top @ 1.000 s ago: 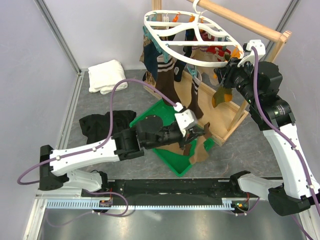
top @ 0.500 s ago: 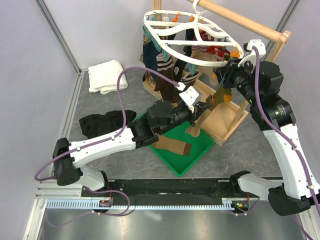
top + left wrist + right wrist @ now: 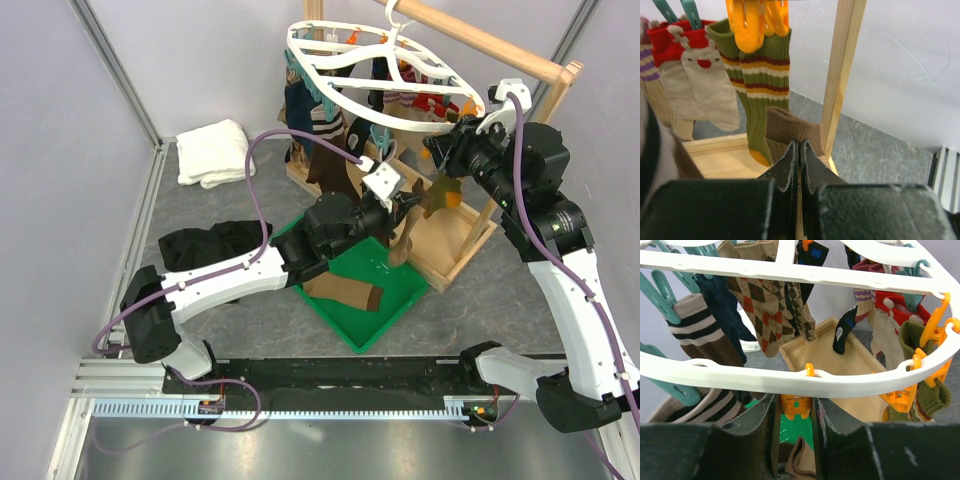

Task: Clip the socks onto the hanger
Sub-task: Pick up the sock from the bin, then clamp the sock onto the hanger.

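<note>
Grey worktop [image 3: 480, 300] carries the wooden rail stand [image 3: 480, 40]. The white oval plastic hanger [image 3: 765, 375] hangs from its rail, and most clips are already loaded with socks. Green plastic tray [image 3: 400, 285] below has one brown sock [image 3: 345, 292] left in it.

Left gripper [image 3: 799, 147]: jaws closed on the cuff of a tan ribbed sock [image 3: 790, 127], held up just beside the stand's post.

Right gripper [image 3: 794, 420]: jaws gripping an empty orange plastic clip [image 3: 796, 404] on the hanger's near rim.

Step in hand, my read: feed the cuff into that clip. Right squeezes until the mouth gapes, left lifts the cuff straight up past the teeth. Right eases off before left lets go. Hanger may swing.

Right wrist view shows the tan cuff directly under the clip; the top view shows it between the arms. Can't tell if the clip mouth is open. Left wrist view shows the pinch itself, plus a green striped sock [image 3: 757, 75] on a neighbouring clip.
</note>
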Available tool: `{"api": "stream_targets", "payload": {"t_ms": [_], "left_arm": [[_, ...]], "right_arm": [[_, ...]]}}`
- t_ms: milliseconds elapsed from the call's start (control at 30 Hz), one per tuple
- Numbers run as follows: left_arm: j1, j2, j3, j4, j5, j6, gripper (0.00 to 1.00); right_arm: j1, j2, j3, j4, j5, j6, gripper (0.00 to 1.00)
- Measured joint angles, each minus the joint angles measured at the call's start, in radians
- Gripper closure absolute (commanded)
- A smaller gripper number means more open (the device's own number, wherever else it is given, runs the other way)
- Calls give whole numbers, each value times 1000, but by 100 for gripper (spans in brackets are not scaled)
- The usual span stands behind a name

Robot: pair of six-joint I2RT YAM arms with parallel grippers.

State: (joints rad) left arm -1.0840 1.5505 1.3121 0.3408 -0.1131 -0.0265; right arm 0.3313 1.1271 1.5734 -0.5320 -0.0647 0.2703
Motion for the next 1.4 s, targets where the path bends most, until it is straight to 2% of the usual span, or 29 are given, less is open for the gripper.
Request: {"api": "stream_targets", "payload": {"t_ms": [467,767,1400], "left_arm": [[92,8,-5,171,49,-36,98],[95,29,-4,176,94,-36,98],[95,29,19,178,97,-34,98]], "right_arm": [[-2,-5,0,5,-48,19,100],[-2,-8,0,13,-73,26,100],[-2,-12,-11,23,-82,26,100]]}}
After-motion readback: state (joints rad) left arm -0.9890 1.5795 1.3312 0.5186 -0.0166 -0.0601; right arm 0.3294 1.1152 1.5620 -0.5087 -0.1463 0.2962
